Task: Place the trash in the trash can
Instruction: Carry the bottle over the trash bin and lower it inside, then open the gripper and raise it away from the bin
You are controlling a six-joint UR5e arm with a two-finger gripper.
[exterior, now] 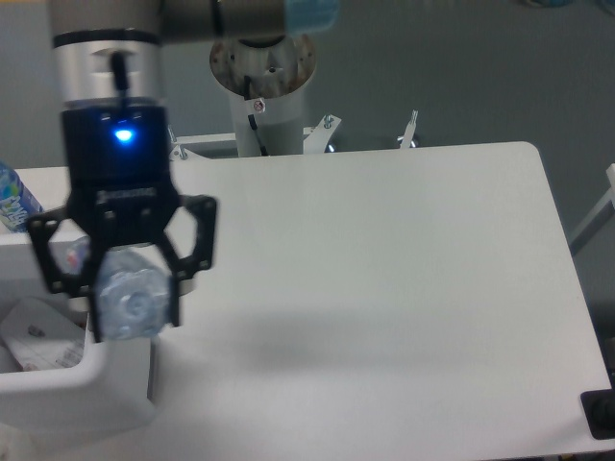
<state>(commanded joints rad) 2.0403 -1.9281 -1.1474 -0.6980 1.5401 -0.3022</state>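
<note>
My gripper (135,309) is shut on the crushed clear plastic bottle (127,288), which I see end-on between the black fingers; a bit of its red label shows at the left. Gripper and bottle hang over the right rim of the white trash can (77,399) at the lower left, hiding most of that rim. Inside the can lies the crumpled white wrapper (34,334).
A blue-labelled bottle (12,202) stands at the far left edge of the white table (384,288), behind the can. The arm's base column (264,86) rises at the table's back edge. A small black object (601,413) sits at the lower right corner.
</note>
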